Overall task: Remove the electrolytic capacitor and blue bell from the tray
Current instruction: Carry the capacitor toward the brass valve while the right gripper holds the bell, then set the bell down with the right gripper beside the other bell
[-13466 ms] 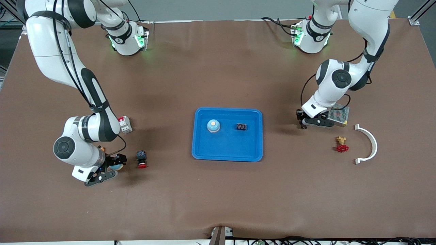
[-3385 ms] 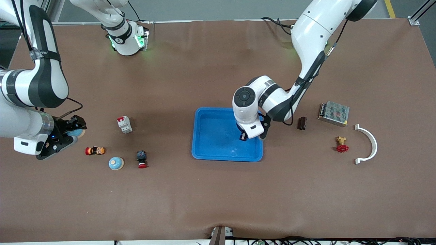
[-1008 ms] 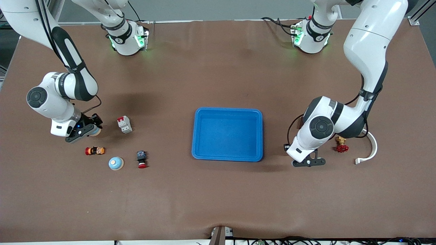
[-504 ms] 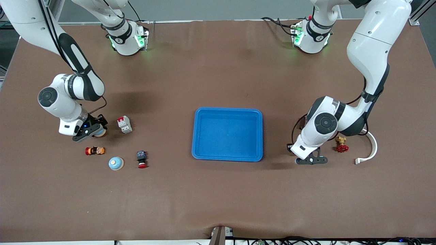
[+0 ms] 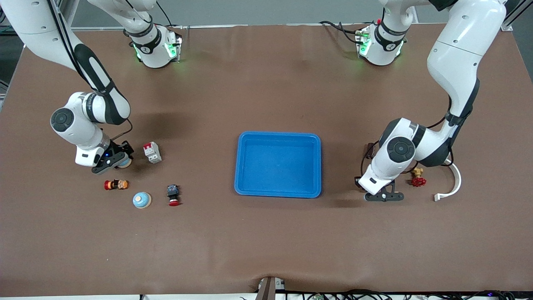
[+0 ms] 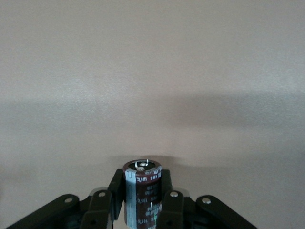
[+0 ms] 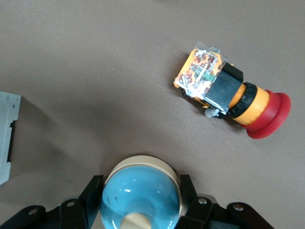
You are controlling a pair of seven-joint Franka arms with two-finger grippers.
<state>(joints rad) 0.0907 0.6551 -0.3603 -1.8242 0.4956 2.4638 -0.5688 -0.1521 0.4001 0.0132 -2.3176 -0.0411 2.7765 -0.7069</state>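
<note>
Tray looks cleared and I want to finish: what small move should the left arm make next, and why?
Probably lower the left end effector and open it: it is shut on the capacitor, low over bare table beside the empty tray.

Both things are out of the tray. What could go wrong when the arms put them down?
1. The right tool grips the blue bell just beside the white breaker; lowering it may knock the breaker.
2. The left tool grips the capacitor by its round sides, over bare table; once released, it may tip over and roll.
</note>
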